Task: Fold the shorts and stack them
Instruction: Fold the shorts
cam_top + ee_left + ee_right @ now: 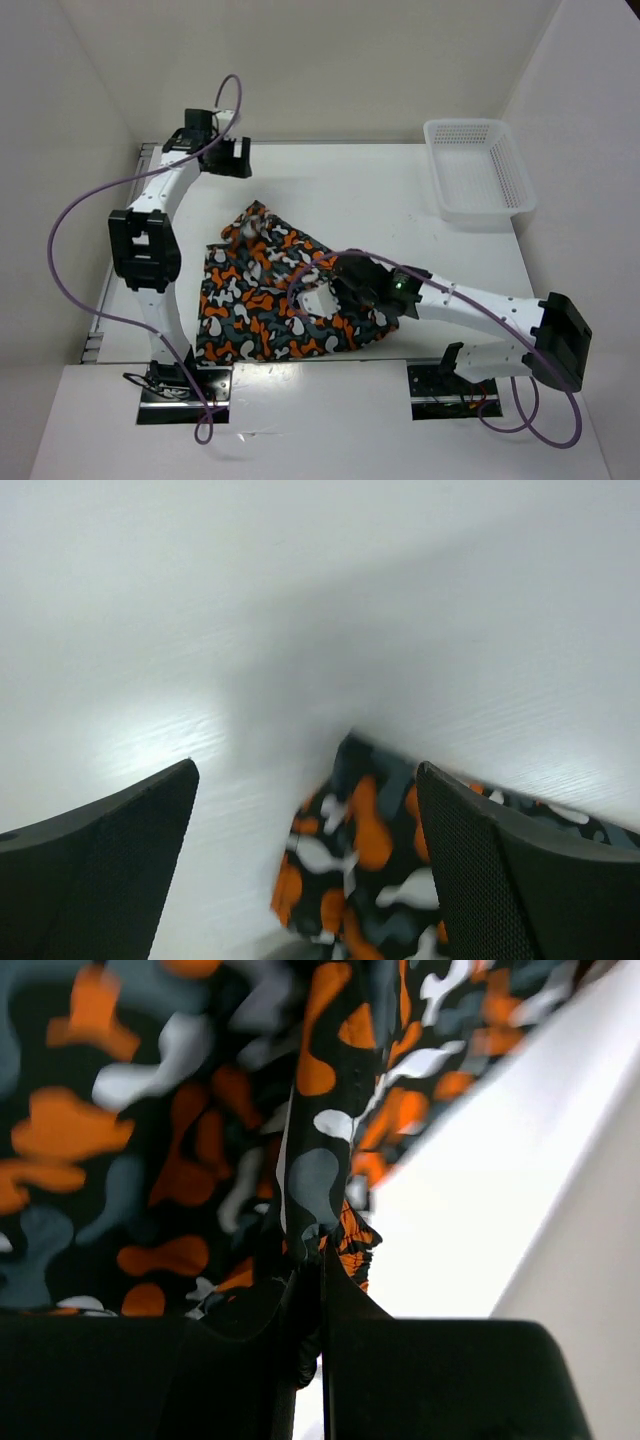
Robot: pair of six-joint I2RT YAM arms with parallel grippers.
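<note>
White table [380, 195], camouflage shorts [250, 300] (rumpled), mesh basket [478, 214]

You've got a plain white table [380, 190] filling the middle of the frame, boxed in by off-white walls [350, 60] along the top and both sides. Lighting's soft and even.

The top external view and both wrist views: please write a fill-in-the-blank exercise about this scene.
The right gripper pinches the orange, black and white camouflage cloth shorts; the left gripper holds ___.
The left gripper's jaws stand ___.
The white plastic mesh basket is ___.
Missing: nothing; open; empty.
</note>
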